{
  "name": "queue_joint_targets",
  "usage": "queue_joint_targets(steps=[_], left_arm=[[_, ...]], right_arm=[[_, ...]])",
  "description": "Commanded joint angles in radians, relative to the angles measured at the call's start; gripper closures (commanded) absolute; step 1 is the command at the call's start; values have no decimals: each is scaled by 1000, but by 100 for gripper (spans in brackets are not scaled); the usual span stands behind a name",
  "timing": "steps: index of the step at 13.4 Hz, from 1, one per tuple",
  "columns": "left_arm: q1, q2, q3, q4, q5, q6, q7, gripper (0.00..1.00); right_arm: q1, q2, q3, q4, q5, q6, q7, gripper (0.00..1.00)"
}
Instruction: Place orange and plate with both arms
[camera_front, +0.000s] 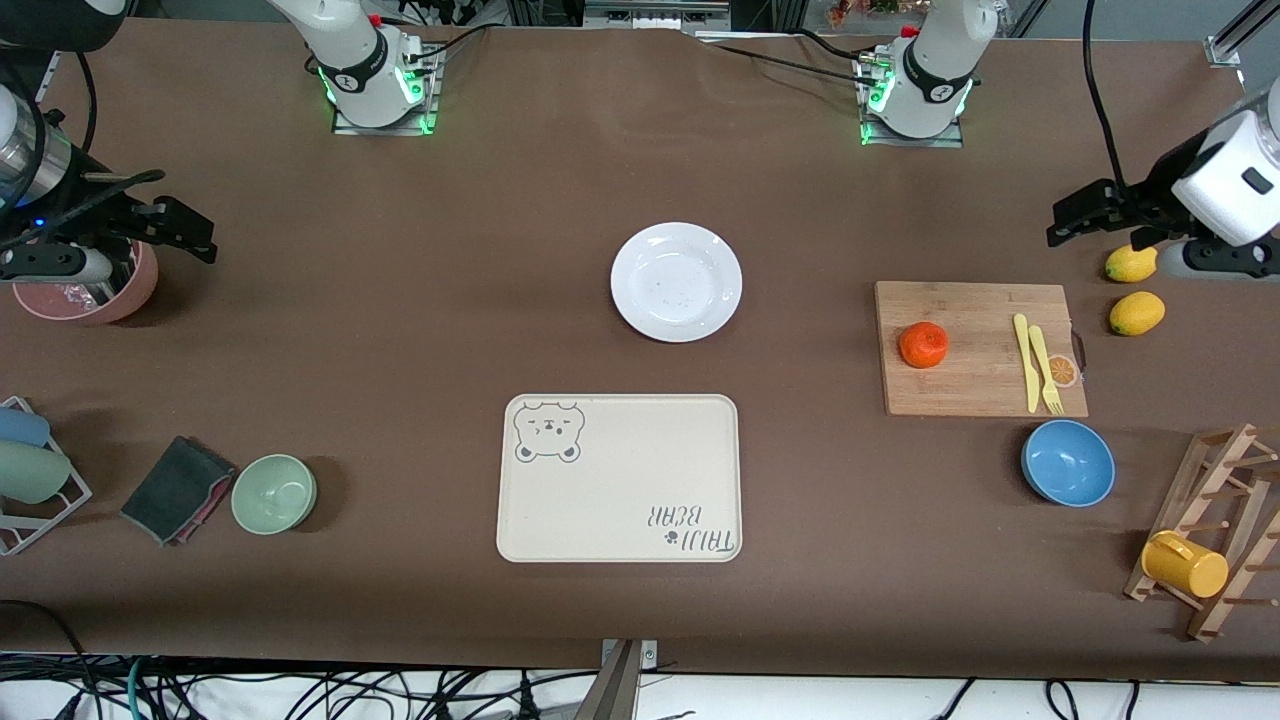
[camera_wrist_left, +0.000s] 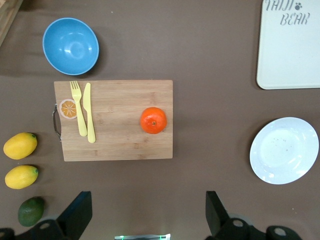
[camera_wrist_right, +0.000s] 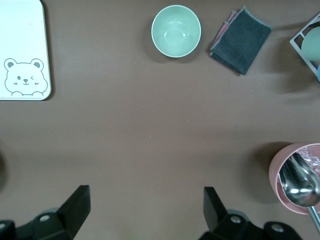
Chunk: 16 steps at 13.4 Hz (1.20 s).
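Left gripper (camera_front: 1085, 215) and right gripper (camera_front: 180, 228) hover spread wide, empty, at the table ends. Centre left fingers over orange (camera_front: 923, 344) on cutting board (camera_front: 980, 390); plate (camera_front: 676, 281) sits mid-table

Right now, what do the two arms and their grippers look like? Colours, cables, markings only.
Both arms are white with jointed, rounded links, black bands and green-lit bases. The left gripper and right gripper are black with two flat fingers. Black cables run from both bases, and a red fitting shows near each.
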Motion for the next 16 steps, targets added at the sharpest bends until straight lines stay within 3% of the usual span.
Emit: queue_joint_targets(steps=[1, 16], left_arm=[[12, -27, -28, -29, -1, 2, 13, 0], [25, -11, -17, -19, 47, -21, 8, 0]], right_arm=[[3, -5, 0, 8, -27, 3, 6, 0], [0, -3, -7, 8, -17, -27, -8, 0]])
